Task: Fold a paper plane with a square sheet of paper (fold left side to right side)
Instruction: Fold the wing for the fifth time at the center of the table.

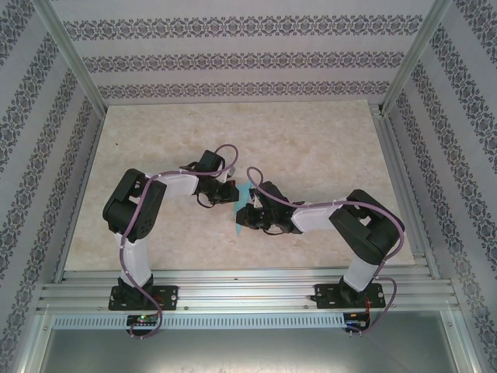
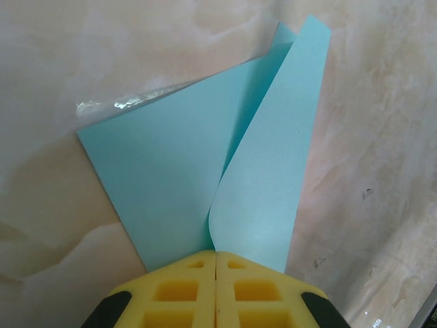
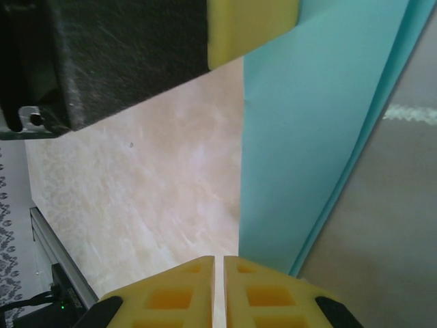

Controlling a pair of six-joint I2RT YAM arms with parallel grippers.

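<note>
Left gripper (image 2: 216,254) pinched shut on square sheet of paper (image 2: 171,178), middle of table (image 1: 311,140) — one side raised, curling over. Right gripper (image 3: 219,260) closed beside sheet (hold unclear). Carry side across slowly, match edges — then crease.

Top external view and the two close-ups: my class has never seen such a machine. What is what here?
Two robot arms are bolted to a table. The top view looks down from above. Each close-up comes from a camera on one wrist. A light-blue square sheet of paper lies on the table, partly folded. The left pincer is shut on a raised flap. The right pincer is shut too, beside the sheet's edge; whether it grips paper is unclear.
</note>
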